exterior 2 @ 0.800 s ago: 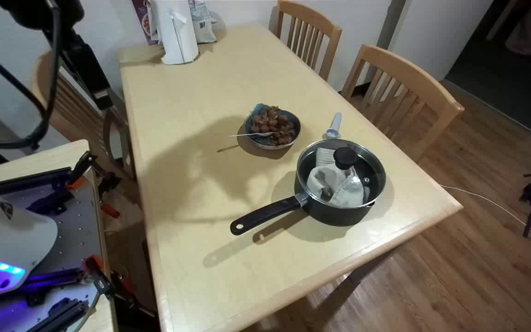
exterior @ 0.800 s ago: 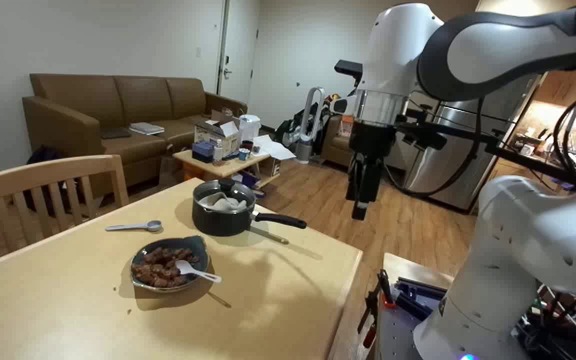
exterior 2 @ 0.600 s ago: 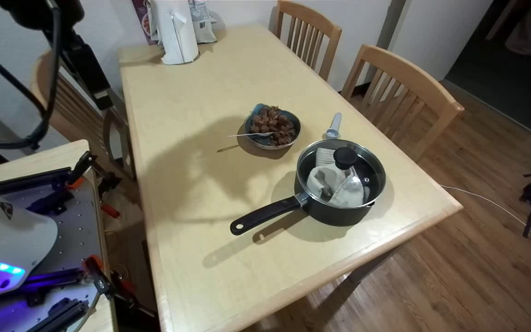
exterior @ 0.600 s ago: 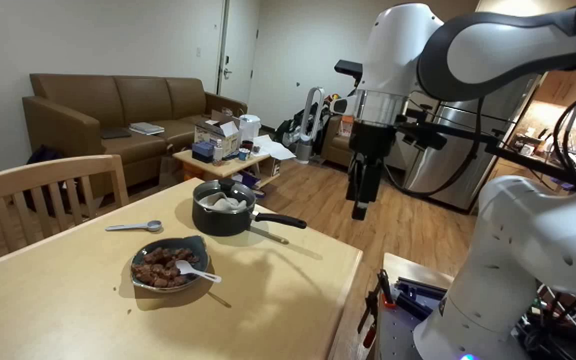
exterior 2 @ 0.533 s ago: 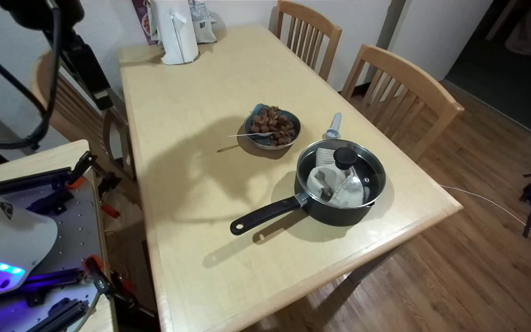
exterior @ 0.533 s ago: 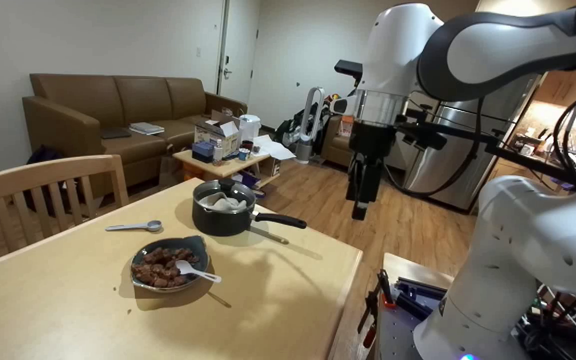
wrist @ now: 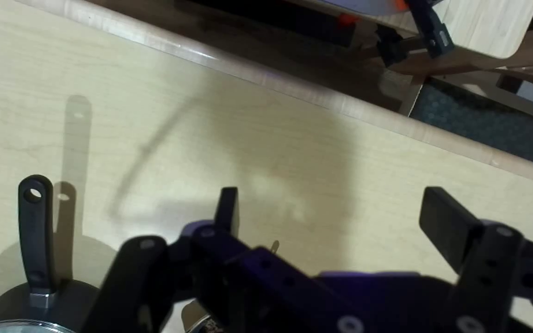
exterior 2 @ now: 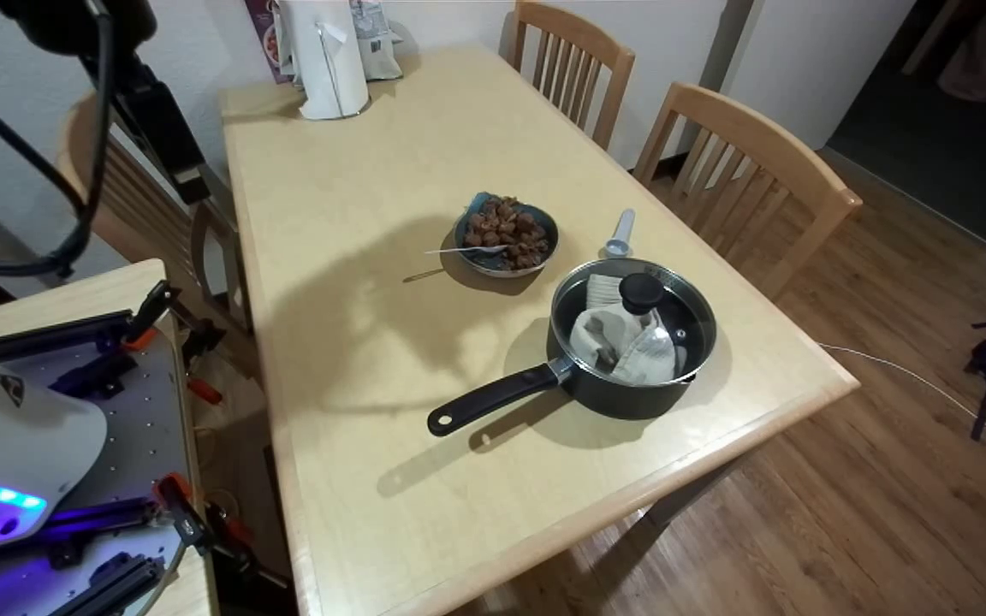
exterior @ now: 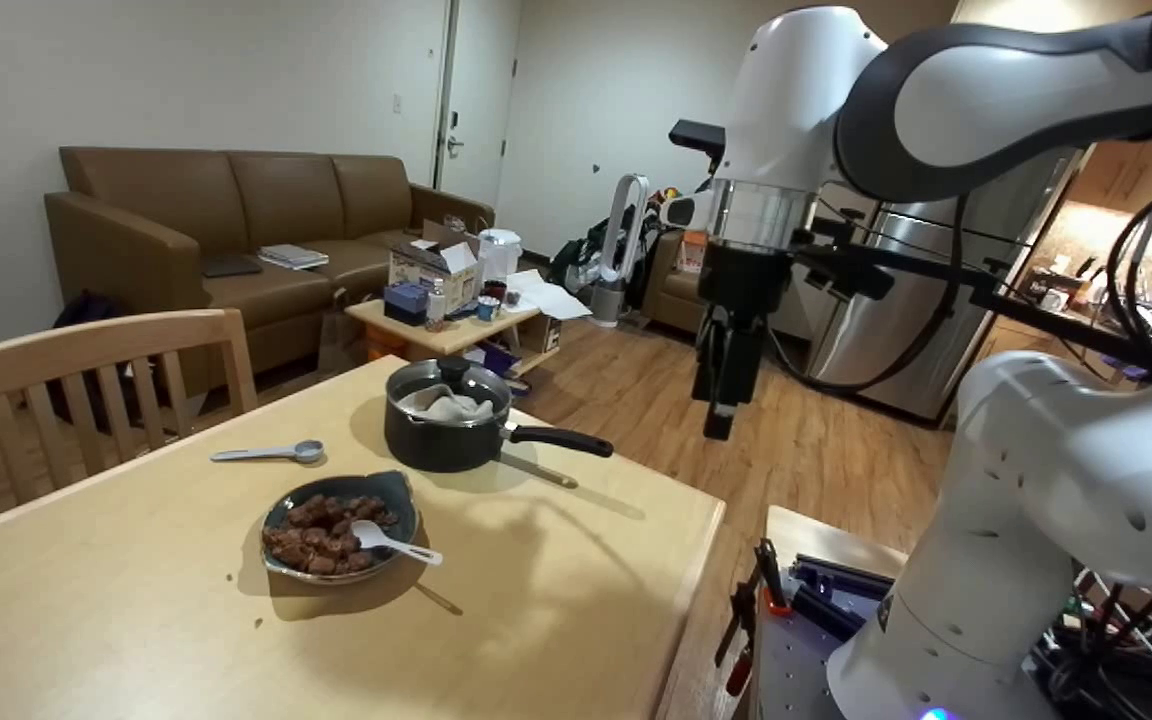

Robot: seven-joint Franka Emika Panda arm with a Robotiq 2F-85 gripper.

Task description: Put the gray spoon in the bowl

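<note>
The gray spoon (exterior: 266,454), with a straight handle and a round cup, lies on the table beyond the bowl. It also shows beside the pot in an exterior view (exterior 2: 622,229) and is out of the wrist view. The bowl (exterior: 394,490) is round and dark blue-gray with brown food in it. It stands on the table in both exterior views (exterior 2: 482,204); the wrist view shows only a sliver of it. My gripper (wrist: 338,203) is open and empty. It hangs high beside the table's edge in an exterior view (exterior: 721,420), apart from both things.
A white spoon (exterior: 401,545) rests in the bowl, its handle over the rim. A black lidded pot (exterior 2: 630,398) with a cloth inside stands close to the gray spoon, its long handle (wrist: 37,231) sticking out. A paper towel roll (exterior 2: 332,60) stands at the table's far end. Chairs (exterior 2: 750,171) line one side.
</note>
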